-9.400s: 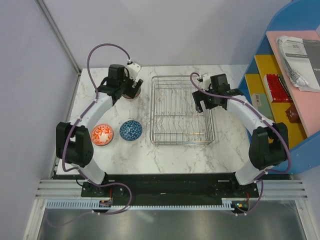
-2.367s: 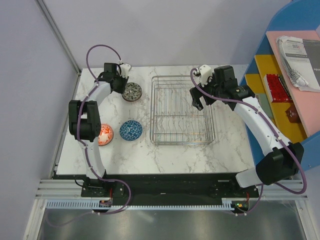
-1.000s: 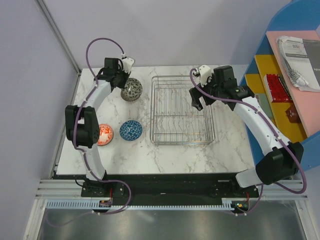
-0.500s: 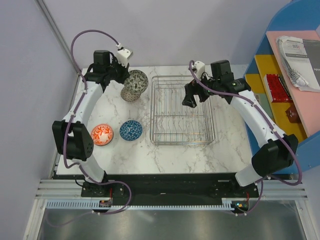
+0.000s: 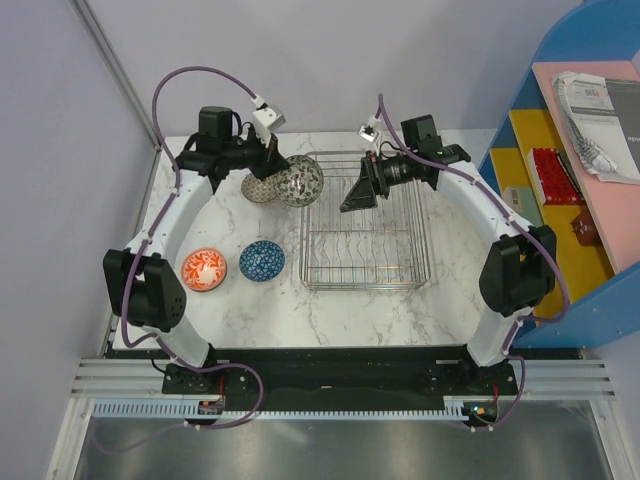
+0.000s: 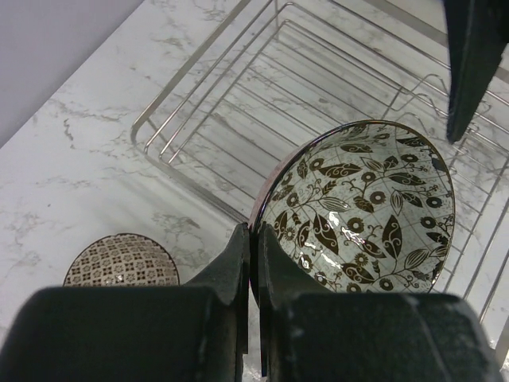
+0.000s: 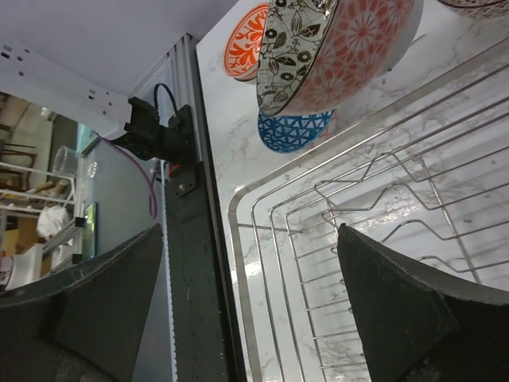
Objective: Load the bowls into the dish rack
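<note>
My left gripper [image 5: 281,168] is shut on the rim of a bowl [image 5: 301,181] with black leaves inside and a red pattern outside. It hangs tilted over the left rim of the dish rack [image 5: 420,262]. The left wrist view shows the fingers [image 6: 238,255] pinching that bowl [image 6: 362,208] above the rack [image 6: 208,103]. My right gripper [image 5: 352,201] is open over the rack's far half, facing the held bowl [image 7: 342,48]. On the table sit a grey-patterned bowl [image 5: 258,189], a blue bowl [image 5: 262,260] and an orange bowl [image 5: 204,269].
The wire rack [image 7: 350,231] has upright tines along its floor. A blue shelf unit [image 5: 585,150] with papers stands at the right edge. A wall runs along the table's far and left sides.
My left arm has lifted the leaf-patterned bowl off the grey one and carried it right to the rack's rim. The right gripper has swung left over the rack toward it.
</note>
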Robot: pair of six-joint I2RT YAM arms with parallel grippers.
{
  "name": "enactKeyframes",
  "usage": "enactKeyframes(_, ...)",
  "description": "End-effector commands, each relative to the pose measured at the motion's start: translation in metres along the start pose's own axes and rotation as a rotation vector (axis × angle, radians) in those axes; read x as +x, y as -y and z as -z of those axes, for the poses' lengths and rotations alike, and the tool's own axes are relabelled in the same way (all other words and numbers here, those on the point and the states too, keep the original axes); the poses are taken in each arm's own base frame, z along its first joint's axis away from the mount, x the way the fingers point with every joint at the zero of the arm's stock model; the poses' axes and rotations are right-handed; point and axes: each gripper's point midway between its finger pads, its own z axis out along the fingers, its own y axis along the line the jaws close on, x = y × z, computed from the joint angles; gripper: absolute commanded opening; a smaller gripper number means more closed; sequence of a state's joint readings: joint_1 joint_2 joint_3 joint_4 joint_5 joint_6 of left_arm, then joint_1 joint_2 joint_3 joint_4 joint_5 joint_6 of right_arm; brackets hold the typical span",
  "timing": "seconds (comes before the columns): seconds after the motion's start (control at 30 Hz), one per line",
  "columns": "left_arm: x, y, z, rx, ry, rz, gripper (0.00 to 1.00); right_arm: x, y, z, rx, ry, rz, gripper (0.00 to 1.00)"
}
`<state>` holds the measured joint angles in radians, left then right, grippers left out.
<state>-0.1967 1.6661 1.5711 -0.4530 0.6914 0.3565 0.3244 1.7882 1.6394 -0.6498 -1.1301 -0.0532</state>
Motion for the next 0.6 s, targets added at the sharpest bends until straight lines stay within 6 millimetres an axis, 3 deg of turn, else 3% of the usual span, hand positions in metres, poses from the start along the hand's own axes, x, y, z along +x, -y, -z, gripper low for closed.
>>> enactKeyframes(0.0, -0.024, 0.027, -0.001, 0.092, 0.071, -0.031, 0.02, -0.013, -0.017, 0.0, -0.15, 0.024, 0.01, 0.98)
enactKeyframes(0.33, -0.018, 0.066, -0.022, 0.147, 0.033, -0.073, 0.02, -0.007, -0.007, -0.004, -0.174, 0.018, -0.027, 0.98)
enactKeyframes(0.57, -0.019, 0.085, -0.024, 0.179, 0.029, -0.079, 0.02, -0.002, 0.008, -0.007, -0.13, 0.021, -0.036, 0.98)
